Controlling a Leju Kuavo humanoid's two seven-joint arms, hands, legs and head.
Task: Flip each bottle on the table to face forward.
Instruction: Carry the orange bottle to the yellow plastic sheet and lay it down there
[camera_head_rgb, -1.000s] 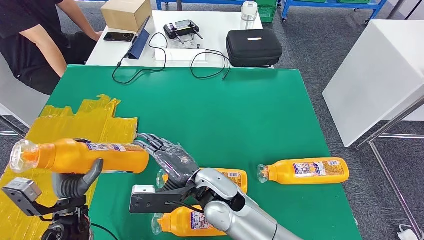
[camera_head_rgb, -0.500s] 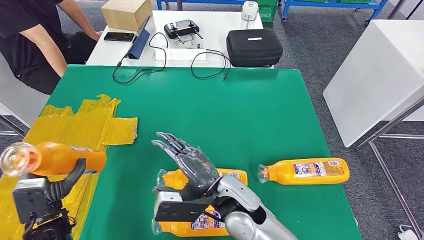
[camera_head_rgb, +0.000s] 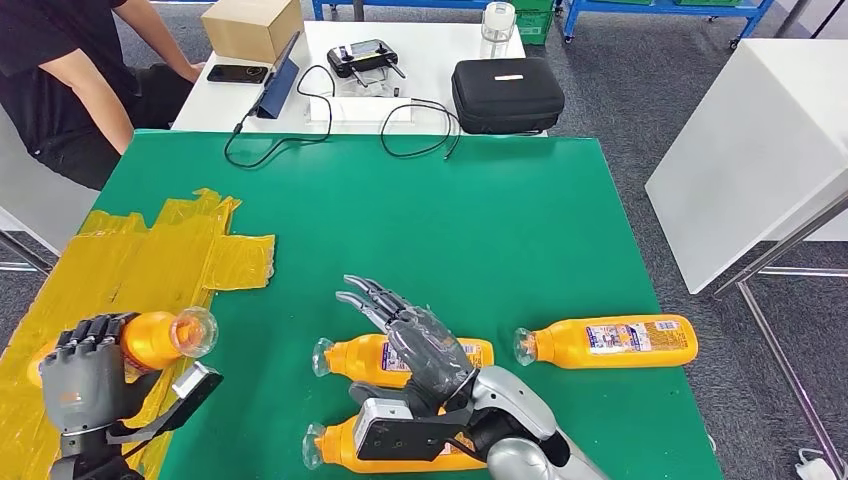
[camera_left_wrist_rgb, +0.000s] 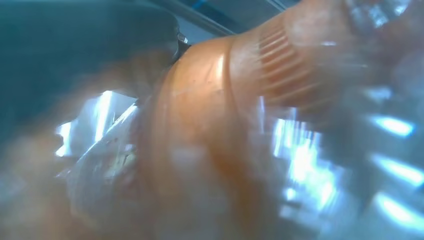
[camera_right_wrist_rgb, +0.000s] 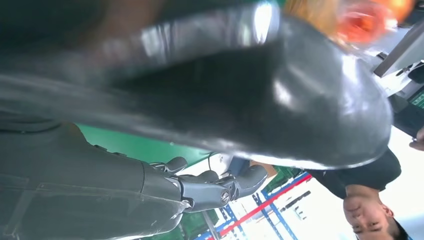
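At seven o'clock on the green tabletop (camera_head_rgb: 480, 210), the left hand (camera_head_rgb: 85, 372) grasps an orange bottle (camera_head_rgb: 160, 338) over the yellow tape patch (camera_head_rgb: 150, 255), cap pointing toward three o'clock. Nearer six o'clock, the right hand (camera_head_rgb: 415, 335) hovers released, fingers spread, above two lying bottles (camera_head_rgb: 350, 358) (camera_head_rgb: 335, 447). A fourth bottle (camera_head_rgb: 610, 341) lies at four o'clock.
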